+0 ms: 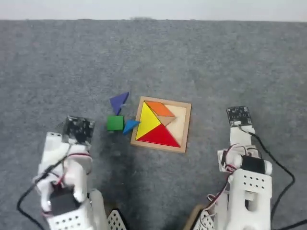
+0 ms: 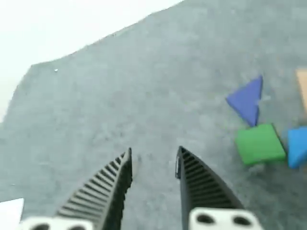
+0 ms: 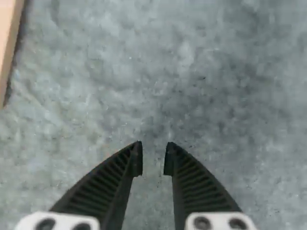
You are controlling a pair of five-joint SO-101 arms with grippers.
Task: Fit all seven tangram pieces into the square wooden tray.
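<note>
three pieces (blue triangle (image 1: 119,101), green square (image 1: 114,123), pale triangle (image 1: 129,126)) lie beside the tray (image 1: 187,128); left gripper (image 2: 153,165) apart, right gripper (image 3: 152,158) barely apart.

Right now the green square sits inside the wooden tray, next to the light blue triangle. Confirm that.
Not quite. The green square lies outside the wooden tray, on the grey mat, next to the light blue triangle. The high view shows it.

Tan tray (image 1: 178,120) — red triangle (image 1: 160,136), yellow triangle (image 1: 147,120), orange piece (image 1: 159,109), green square (image 1: 115,123), grey carpet (image 1: 216,62).
</note>
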